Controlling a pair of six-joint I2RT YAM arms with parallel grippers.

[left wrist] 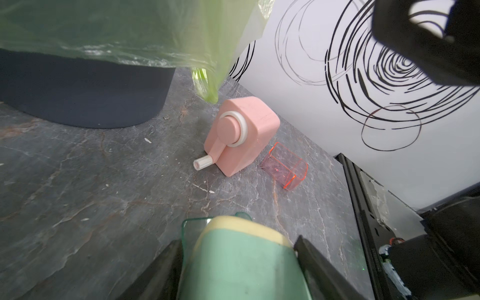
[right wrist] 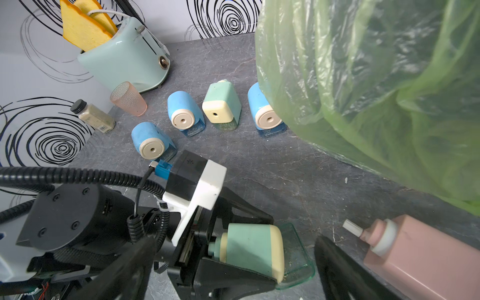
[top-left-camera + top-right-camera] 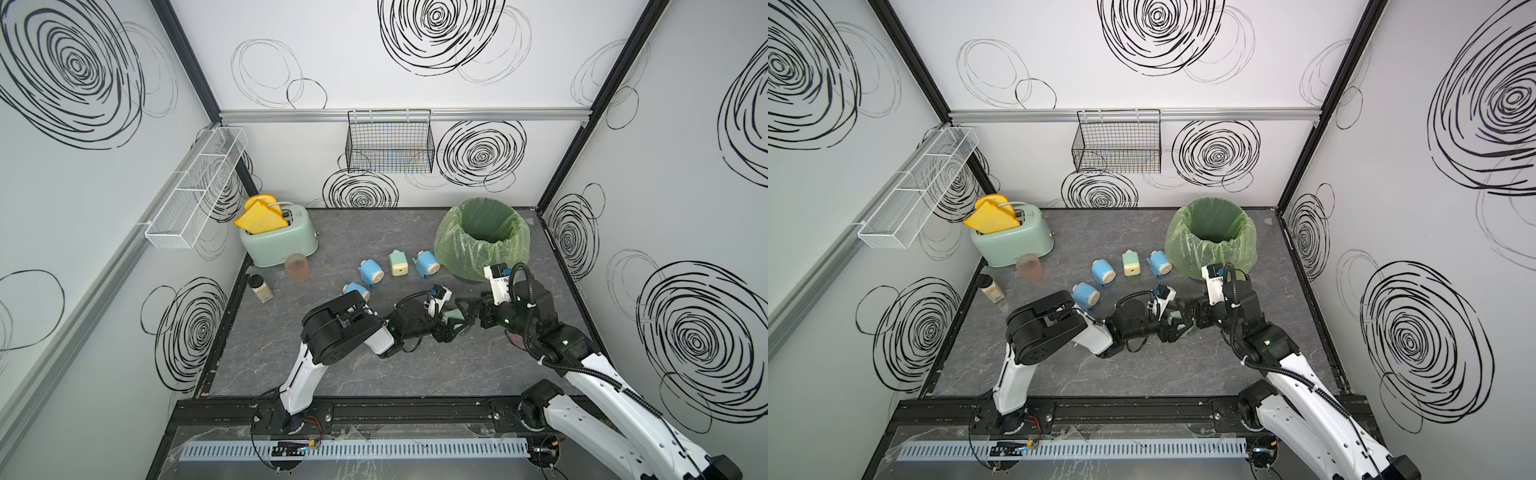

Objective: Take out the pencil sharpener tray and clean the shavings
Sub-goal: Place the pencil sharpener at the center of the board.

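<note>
My left gripper [image 1: 236, 246] is shut on a green pencil sharpener [image 2: 249, 246] with a cream face, held low over the table in front of the bin. Its clear green tray [image 2: 296, 252] sticks partway out of the cream end, with a few shaving crumbs in it. In both top views the left gripper [image 3: 451, 321] [image 3: 1177, 323] meets my right gripper [image 3: 466, 312] [image 3: 1188, 311] head-on. The right gripper [image 2: 236, 240] stands open, its fingers spread to either side of the sharpener's tray end without touching it.
A bin with a green bag [image 3: 482, 237] stands just behind the grippers. A pink sharpener [image 1: 241, 135] and its loose pink tray [image 1: 285, 166] lie beside it. Several more sharpeners [image 3: 399, 264], a toaster [image 3: 282, 239], a cup [image 3: 297, 268] and a bottle [image 3: 261, 287] stand further left.
</note>
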